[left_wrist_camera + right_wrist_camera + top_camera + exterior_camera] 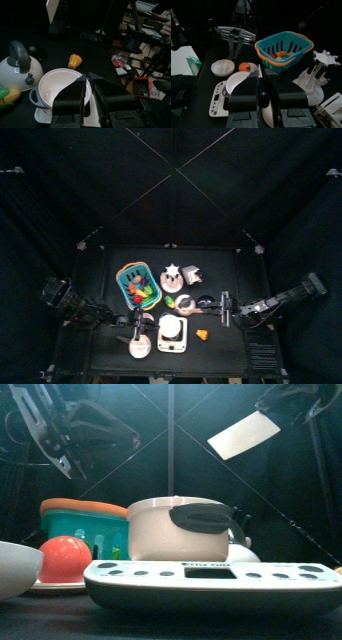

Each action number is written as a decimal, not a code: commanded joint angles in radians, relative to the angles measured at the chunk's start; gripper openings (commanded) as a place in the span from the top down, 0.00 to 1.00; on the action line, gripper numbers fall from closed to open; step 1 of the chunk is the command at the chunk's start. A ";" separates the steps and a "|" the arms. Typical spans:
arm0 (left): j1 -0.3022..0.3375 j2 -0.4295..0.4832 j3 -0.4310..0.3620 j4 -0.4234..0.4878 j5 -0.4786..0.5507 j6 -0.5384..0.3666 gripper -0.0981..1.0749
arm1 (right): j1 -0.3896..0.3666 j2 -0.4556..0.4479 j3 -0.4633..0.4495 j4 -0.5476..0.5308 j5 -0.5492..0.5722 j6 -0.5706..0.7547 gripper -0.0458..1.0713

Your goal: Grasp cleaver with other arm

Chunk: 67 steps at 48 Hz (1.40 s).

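Two arms raised | pot (181,529), basket (83,524), scale (207,584) crowd front

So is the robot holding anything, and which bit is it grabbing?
The right tool holds the cleaver in the air by its handle end, and the blade sticks out free. The left tool is nearly shut and empty.

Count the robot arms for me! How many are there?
2. The left arm comes in from the table's left side. The right arm comes in from the right side and holds the cleaver up high. None looks hidden.
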 commanded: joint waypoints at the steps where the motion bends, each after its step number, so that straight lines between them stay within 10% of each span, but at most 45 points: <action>1: 0.008 -0.003 -0.017 0.000 -0.011 0.002 0.43 | -0.002 0.003 -0.023 -0.008 -0.002 -0.002 0.61; 21: 0.106 0.057 -0.132 0.031 -0.015 0.008 0.39 | -0.003 0.003 -0.029 -0.038 -0.003 0.000 0.61; 38: 0.204 0.152 -0.201 0.095 -0.219 0.066 0.10 | -0.003 0.020 -0.034 -0.046 -0.006 0.002 0.61; 67: 0.236 0.285 -0.362 0.107 -0.291 0.212 0.11 | -0.003 0.029 -0.040 -0.044 -0.014 0.003 0.61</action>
